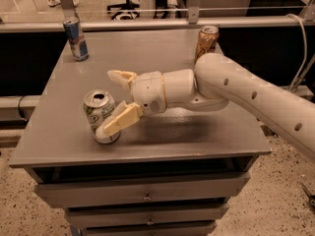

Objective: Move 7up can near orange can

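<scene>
Near front-left corner of tabletop (197, 132), straddles upright 7up can (97, 113) with gripper (108, 102) spread wide, clamping nothing yet, set to grab; orange can (206, 39) well apart, back-right.

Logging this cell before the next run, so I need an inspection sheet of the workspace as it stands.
Surface: grey cabinet top, drawers below.
Job's things: 7up can upright front-left; orange can upright at back-right edge, far apart.
Clutter: slim blue can, back-left corner.
Grippers: hand open, fingers flanking the 7up can.
Cables: pale cable right of the cabinet.
Surroundings: metal rail behind, speckled floor.
</scene>
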Robot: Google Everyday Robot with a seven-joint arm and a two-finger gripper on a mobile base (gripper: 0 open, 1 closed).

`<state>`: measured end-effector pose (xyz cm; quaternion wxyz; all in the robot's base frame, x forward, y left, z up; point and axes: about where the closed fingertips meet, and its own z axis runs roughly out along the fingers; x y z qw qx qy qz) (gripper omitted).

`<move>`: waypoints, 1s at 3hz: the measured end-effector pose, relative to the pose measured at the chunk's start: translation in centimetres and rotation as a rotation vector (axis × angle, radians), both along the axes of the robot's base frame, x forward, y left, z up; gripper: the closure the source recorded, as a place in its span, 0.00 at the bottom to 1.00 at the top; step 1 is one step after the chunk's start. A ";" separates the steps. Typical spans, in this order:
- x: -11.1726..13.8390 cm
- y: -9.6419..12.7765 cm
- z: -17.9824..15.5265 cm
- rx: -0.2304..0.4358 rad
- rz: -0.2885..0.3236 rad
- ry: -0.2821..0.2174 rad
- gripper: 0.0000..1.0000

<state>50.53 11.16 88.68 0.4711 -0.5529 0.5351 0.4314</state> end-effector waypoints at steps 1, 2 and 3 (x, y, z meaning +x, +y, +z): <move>-0.6 0.6 0.3 0.018 0.022 0.013 0.24; -0.8 0.8 -0.6 0.037 0.034 0.059 0.54; -0.7 0.4 -0.7 0.041 0.026 0.077 0.79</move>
